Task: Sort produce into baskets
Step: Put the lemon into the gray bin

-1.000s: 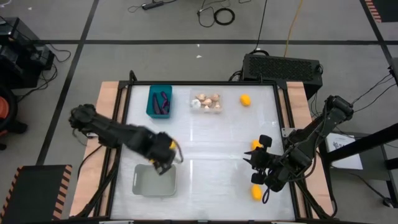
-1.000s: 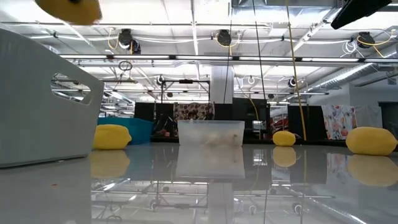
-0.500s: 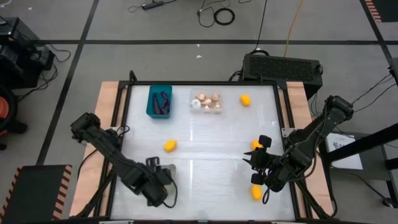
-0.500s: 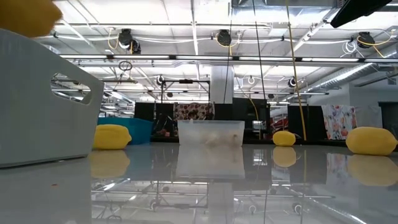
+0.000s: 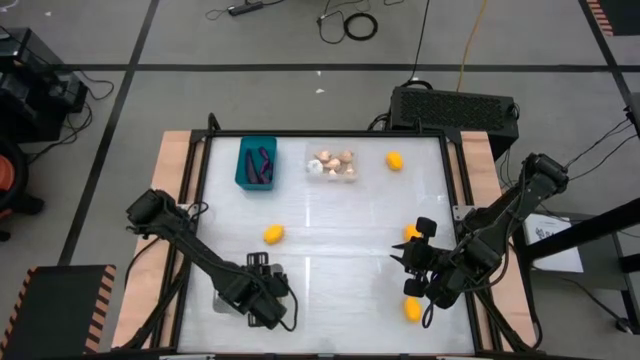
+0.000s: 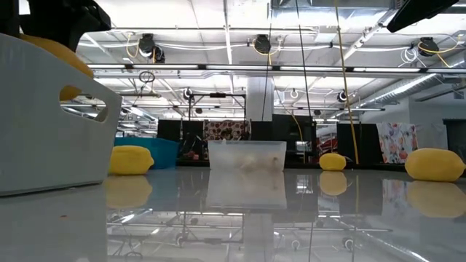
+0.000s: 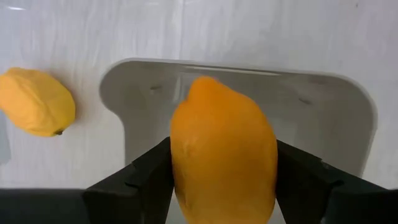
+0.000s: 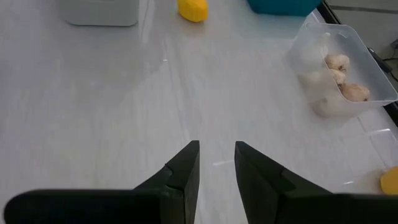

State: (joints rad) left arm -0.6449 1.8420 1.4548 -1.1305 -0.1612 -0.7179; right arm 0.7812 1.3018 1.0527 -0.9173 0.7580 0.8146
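Observation:
My left gripper is shut on a yellow-orange lemon over the pale grey basket near the table's front left. In the low view the lemon sits partly below the basket's rim. Another lemon lies on the table just beyond the basket. My right gripper hovers at the table's right side, narrowly open, with nothing between its fingers. The teal basket holds purple eggplants. The clear basket holds pale garlic bulbs. My left gripper pinches the lemon by its two long sides between its two fingers. The fingers come from above, pointing down. The lemon hangs inside the grey basket's opening; whether it touches the basket's floor I cannot tell.
Three more lemons lie on the table: one at the far right, one beside my right gripper and one near the front right. The table's middle is bare.
My left gripper has carried the lemon toward the table's near edge, from above the loose lemon to over the grey basket. It has sunk, so the lemon now dips behind the basket's rim, and its wrist has rolled. The right arm has kept still.

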